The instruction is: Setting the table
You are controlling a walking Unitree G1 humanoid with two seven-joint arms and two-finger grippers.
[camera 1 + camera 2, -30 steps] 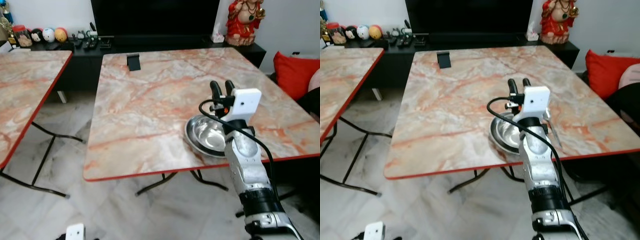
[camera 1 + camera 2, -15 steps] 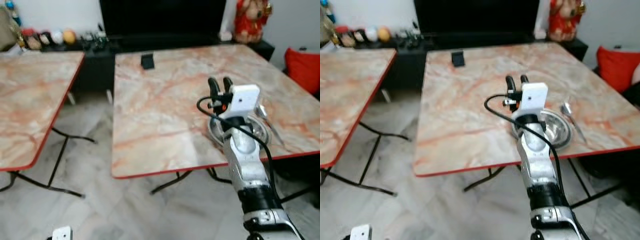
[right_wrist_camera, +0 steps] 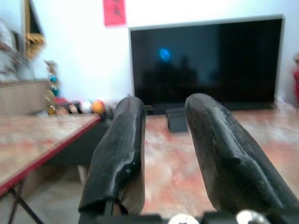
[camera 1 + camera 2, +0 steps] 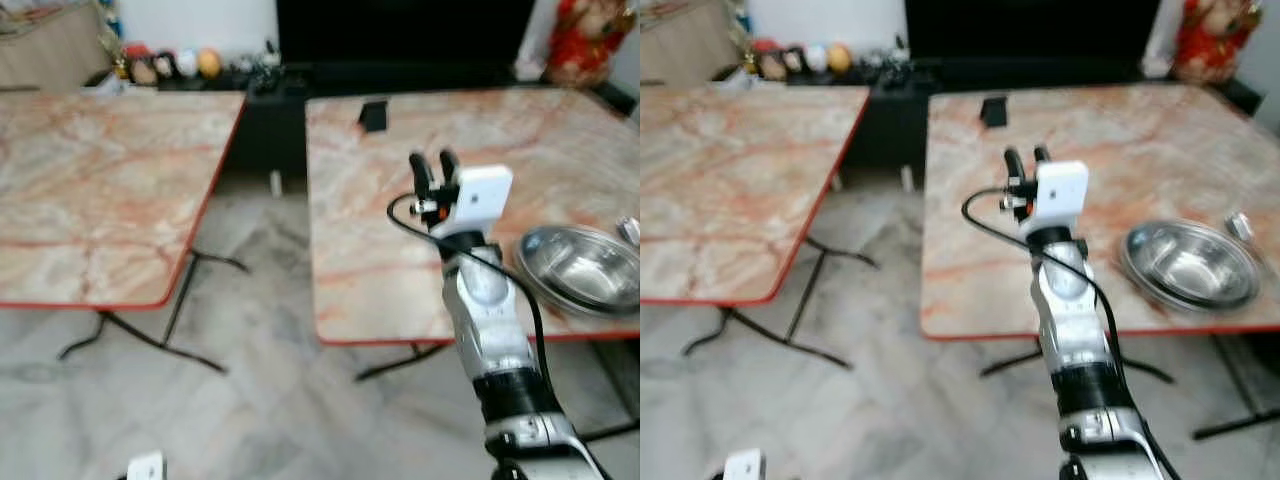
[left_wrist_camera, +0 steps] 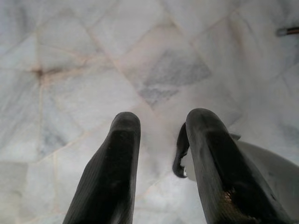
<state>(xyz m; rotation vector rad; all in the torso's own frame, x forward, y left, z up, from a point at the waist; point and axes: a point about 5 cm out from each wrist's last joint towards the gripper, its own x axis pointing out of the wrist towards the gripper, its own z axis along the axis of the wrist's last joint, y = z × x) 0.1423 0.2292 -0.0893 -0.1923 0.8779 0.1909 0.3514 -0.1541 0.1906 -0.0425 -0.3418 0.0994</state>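
Turning to its left, the robot is swinging its head camera away from the near table (image 4: 400,270), so the steel bowl (image 4: 580,265) that sat just beside the raised arm a second ago is now lying well off to the right, and a second marble-topped table (image 4: 100,200) is coming into view on the left. Everything is looking a little blurred from the turn. The right gripper (image 4: 433,172) is hovering about level over the near-left part of the right-hand table, its two black fingers (image 3: 117,149) slightly parted with nothing between them. The left gripper (image 5: 161,158) is hanging low beside the body, pointing at the marble floor (image 5: 93,70), its fingers likewise a little apart and empty. The bowl is resting near the front-right edge of its table, empty inside as far as the blur allows, and a small shiny piece, probably a spoon (image 4: 628,230), is lying just beyond it at the right edge. The bowl is sitting to the right of the right gripper and nearer that arm than the left one, so any return to it would fall to the right arm. A small black stand (image 4: 373,115) is sitting at the far side of the same table.
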